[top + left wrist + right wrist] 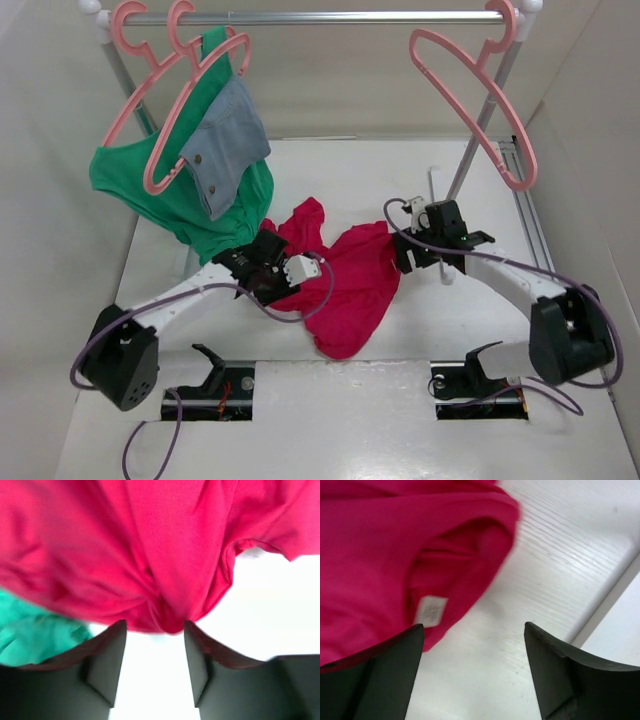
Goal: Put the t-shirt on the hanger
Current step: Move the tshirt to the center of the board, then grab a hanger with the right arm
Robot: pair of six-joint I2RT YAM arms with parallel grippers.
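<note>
My left gripper (pixel 154 626) spread open at crumpled red t-shirt (pixel 352 285), mid-surface (pixel 340 180); my right gripper (pixel 474 626) released over its neck label (pixel 431 611).

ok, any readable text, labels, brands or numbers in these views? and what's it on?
None can be read.
Small white label inside the neck of the t-shirt: faint marks only, too blurred to read in the right wrist view.
No other print, number or sign shows in any of the three views.
</note>
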